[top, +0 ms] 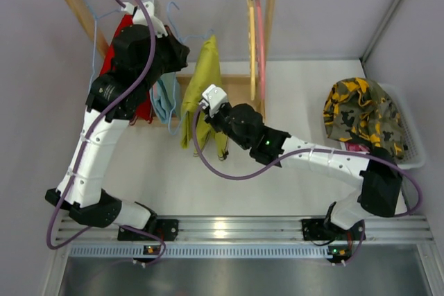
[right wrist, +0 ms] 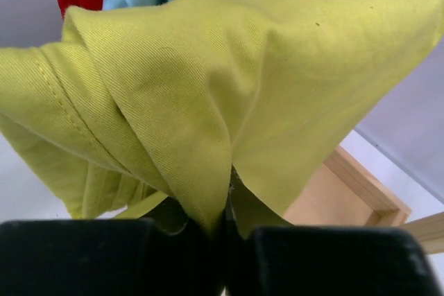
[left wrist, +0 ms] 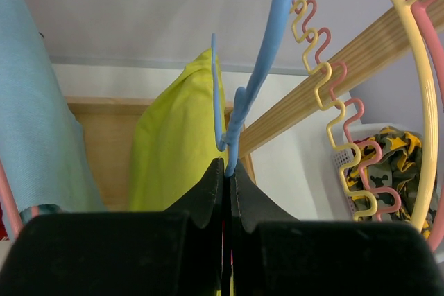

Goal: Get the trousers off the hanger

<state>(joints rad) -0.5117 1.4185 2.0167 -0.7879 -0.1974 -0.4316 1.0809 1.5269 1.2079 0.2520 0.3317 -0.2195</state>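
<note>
I've got R jaws pinched shut on yellow-green trousers [right wrist: 208, 88], L jaws closed tight on blue hanger [left wrist: 263, 46], patterned cloth [top: 364, 112] at 3 o'clock

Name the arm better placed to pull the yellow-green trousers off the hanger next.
Right. The right gripper is shut on a fold of the yellow-green trousers, so it can likely pull them free; the left gripper pinches the blue hanger and suits steadying it.
</note>
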